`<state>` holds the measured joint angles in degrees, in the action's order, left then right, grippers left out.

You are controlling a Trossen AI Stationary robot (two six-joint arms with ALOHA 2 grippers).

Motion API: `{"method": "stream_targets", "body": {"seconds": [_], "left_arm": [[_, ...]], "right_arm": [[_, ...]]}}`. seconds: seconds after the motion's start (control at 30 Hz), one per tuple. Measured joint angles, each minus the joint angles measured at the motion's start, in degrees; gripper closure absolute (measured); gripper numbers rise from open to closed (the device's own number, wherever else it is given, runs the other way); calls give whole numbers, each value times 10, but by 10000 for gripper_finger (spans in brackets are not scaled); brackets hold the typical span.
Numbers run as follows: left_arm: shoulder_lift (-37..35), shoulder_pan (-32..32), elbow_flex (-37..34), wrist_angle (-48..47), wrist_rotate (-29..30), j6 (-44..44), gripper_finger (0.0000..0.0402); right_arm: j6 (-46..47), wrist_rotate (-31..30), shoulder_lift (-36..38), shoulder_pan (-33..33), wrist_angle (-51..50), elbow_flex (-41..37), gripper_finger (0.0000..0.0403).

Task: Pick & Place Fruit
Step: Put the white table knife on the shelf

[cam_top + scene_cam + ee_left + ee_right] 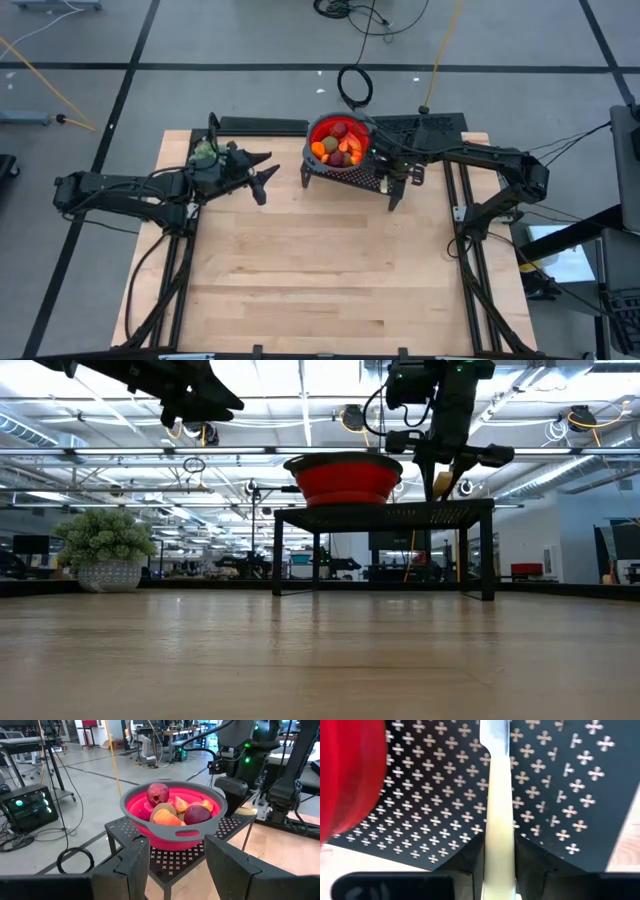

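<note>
Desk: pale wooden desk (320,270), its near half bare, black rails running down both sides.
Room: grey floor with dark tape lines and loose cables around the desk; in the low view a long hall with ceiling lights, and a potted plant (105,550) off by the desk's left edge.
Stand: black perforated stand (345,175) at the middle of the desk's far edge, on four legs.
Bowl: red bowl (172,837) sits on top of the stand, toward its left part.
Fruit: all the fruit (340,145) but the banana is piled in the bowl, dark red balls, a brownish oval and orange pieces, heaped to the rim.
Right gripper: right gripper (390,178) right there at the stand, just beside the bowl's right; its fingers are clamped on a pale yellow banana over the perforated top.
Left gripper: left gripper (262,172) hangs above the desk left of the stand, fingers apart and empty, pointed at the bowl, clear of the fruit.
</note>
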<state>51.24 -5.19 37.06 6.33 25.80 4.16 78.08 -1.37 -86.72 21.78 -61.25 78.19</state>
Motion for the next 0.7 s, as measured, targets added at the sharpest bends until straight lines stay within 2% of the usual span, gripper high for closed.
{"method": "stream_targets", "body": {"seconds": [0.7], "left_arm": [[0, 0, 0, -1, 0, 1, 213]], "right_arm": [[9, -18, 0, 7, 30, 0, 312]]}}
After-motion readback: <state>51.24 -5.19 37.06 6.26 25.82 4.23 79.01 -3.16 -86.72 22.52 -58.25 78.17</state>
